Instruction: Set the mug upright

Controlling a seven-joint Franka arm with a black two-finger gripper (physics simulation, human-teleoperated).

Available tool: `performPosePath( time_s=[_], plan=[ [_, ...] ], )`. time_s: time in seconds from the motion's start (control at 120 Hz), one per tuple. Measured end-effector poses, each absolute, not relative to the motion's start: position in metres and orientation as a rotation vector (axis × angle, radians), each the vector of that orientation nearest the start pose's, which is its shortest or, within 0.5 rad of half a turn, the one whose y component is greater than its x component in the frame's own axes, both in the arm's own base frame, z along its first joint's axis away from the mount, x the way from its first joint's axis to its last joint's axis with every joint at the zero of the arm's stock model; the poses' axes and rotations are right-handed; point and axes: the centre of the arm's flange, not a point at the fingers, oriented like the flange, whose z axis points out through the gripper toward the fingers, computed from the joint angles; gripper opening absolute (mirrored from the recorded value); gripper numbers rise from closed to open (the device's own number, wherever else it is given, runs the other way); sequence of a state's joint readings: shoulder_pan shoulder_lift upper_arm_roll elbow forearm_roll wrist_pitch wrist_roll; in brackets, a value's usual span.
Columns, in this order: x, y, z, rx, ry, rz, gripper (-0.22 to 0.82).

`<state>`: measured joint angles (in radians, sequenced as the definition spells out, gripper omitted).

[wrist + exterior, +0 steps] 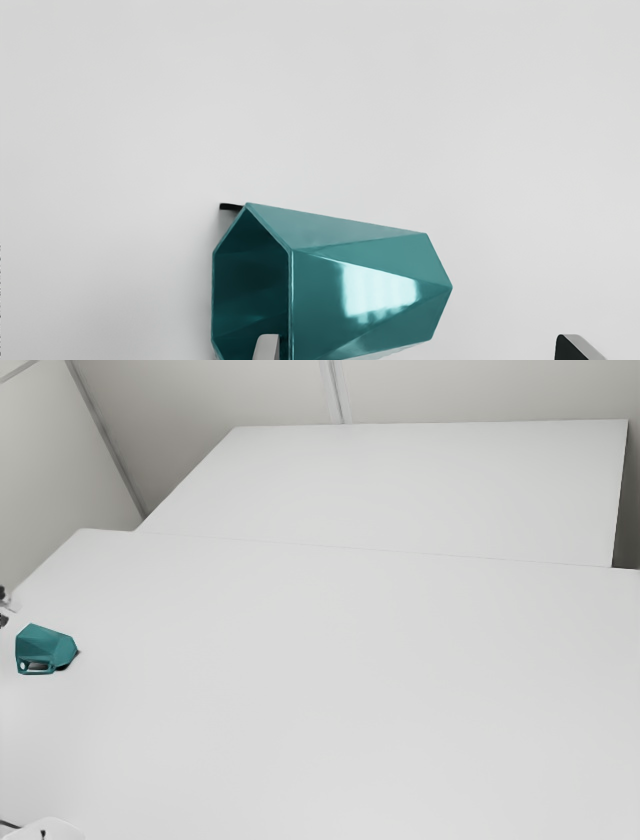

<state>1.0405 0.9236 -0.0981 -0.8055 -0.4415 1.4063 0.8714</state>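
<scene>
A teal faceted mug [42, 645] lies on its side near the exterior view's left edge, with its looped handle low on the side facing that camera. In the wrist view the same mug [360, 280] shows its dark open mouth and one flank. My gripper [419, 346] is open, its fingertips wide apart. One fingertip overlaps the mouth; whether it is inside or above is unclear. The other stands beyond the mug's closed end, with a gap of bare table between. Part of the mug's lower side is cut off by the picture's edge.
A broad white table [340, 690] carries the mug, and another white surface [400, 490] stands behind it. Small dark parts [3, 620] appear at the exterior view's left edge, beside the mug. A white rounded shape [45, 830] is at its bottom left corner.
</scene>
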Motion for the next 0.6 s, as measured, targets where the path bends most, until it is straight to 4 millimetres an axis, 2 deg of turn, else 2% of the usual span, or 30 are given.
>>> performPosePath(
  time_s=[0.367,0.6],
  plan=[
    [0.454,0.593,0.318,2.527,0.032,0.314,0.6],
    [0.45,0.589,0.303,2.483,-0.004,0.312,0.6]
  ],
)
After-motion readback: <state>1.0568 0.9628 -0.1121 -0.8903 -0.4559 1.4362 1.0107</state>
